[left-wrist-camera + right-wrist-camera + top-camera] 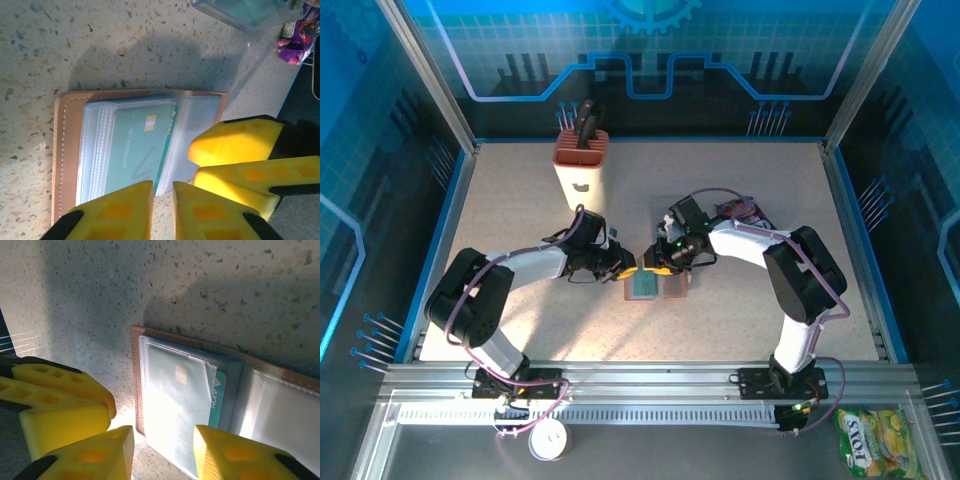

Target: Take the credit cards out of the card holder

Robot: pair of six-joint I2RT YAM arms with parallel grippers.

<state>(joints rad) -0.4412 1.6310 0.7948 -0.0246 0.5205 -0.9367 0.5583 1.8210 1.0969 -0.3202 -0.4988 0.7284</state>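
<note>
Top: noted card holder (pixel 655 288) lying open on table (pixel 520 210), with left gripper (pixel 624 268) and right gripper (pixel 660 262) meeting at its edge.
Left wrist: jaws narrowed at holder edge beside tucked teal credit card (pixel 135 150); cannot tell grip.
Right wrist: jaws part open, straddling holder edge.

Card holder (pixel 69 150) — tan leather-look, glossy clear plastic sleeves (pixel 197 120); credit card (pixel 135 150) smooth plastic; table (pixel 100 40) — matt, speckled.
</note>
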